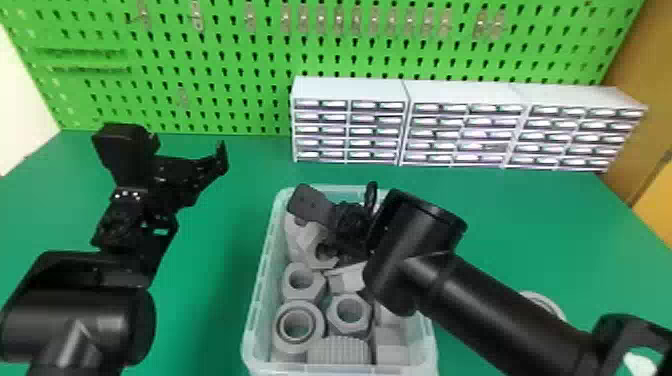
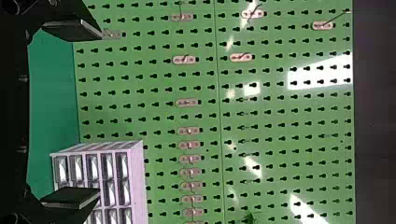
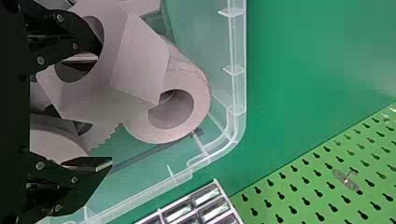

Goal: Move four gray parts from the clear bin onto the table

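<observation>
The clear bin (image 1: 260, 280) holds several gray parts, among them a hex nut (image 1: 364, 325), a ringed part (image 1: 316, 320) and a ribbed part (image 1: 340, 351). At the bin's far end is my right gripper (image 1: 342, 201), open and low over the parts. In the right wrist view, the right gripper (image 3: 105, 109) has one finger at the hole of a faceted gray part (image 3: 142, 60); the other finger is apart from it. A round gray part (image 3: 200, 88) lies beside that one. My left gripper (image 1: 189, 150) is parked left of the bin; in its wrist view the left gripper (image 2: 86, 114) is open and holds nothing.
A round gray part (image 1: 545, 301) lies on the green table (image 1: 500, 220) right of the bin, partly behind the right arm. White drawer cabinets (image 1: 350, 90) stand beyond the bin, before a green pegboard (image 1: 225, 65). The bin's walls rise close around the right gripper.
</observation>
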`<state>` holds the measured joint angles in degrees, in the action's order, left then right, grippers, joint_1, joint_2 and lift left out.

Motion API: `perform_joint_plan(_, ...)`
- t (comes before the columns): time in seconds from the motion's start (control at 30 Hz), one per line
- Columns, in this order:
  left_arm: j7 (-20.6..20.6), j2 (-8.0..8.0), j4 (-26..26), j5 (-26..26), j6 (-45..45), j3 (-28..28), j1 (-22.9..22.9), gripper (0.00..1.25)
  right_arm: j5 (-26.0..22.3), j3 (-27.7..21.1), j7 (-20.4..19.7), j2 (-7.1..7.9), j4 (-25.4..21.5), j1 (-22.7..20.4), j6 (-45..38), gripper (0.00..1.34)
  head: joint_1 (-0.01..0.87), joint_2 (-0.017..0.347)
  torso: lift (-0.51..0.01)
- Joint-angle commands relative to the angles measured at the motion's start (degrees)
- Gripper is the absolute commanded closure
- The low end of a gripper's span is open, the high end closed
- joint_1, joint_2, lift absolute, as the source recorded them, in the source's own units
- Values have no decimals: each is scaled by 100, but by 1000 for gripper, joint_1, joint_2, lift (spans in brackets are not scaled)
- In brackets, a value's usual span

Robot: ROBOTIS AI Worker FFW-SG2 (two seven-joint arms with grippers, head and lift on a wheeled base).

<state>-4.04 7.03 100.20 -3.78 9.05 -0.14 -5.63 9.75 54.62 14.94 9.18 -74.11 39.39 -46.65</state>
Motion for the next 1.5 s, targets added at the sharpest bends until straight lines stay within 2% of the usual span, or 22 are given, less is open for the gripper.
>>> perform_joint_plan(0.0,0,0,0,0,0,5,0,110,10,31,0,14,2,-1,7,547,686,26,-50)
perform_joint_plan(0.17,0,0,0,-9,0,5,0,110,36,57,0,23,2,-1,16,610,686,26,-50)
perform_joint_plan(0.3,0,0,0,0,0,5,9,110,177,189,-61,23,2,-1,-2,792,686,26,-50)
perform_joint_plan(0.4,0,0,0,-9,0,14,9,110,265,347,-123,23,-25,16,-2,1024,686,26,-50)
perform_joint_plan(0.5,0,0,9,-9,0,23,18,110,265,409,-193,23,-69,7,7,1164,686,26,-50)
perform_joint_plan(0.97,-9,0,9,-9,0,31,35,110,273,409,-211,40,-192,-19,42,1177,686,26,-50)
perform_joint_plan(1.47,-9,0,9,-9,0,40,62,110,845,22,-211,216,-1448,-239,-652,1177,686,26,-50)
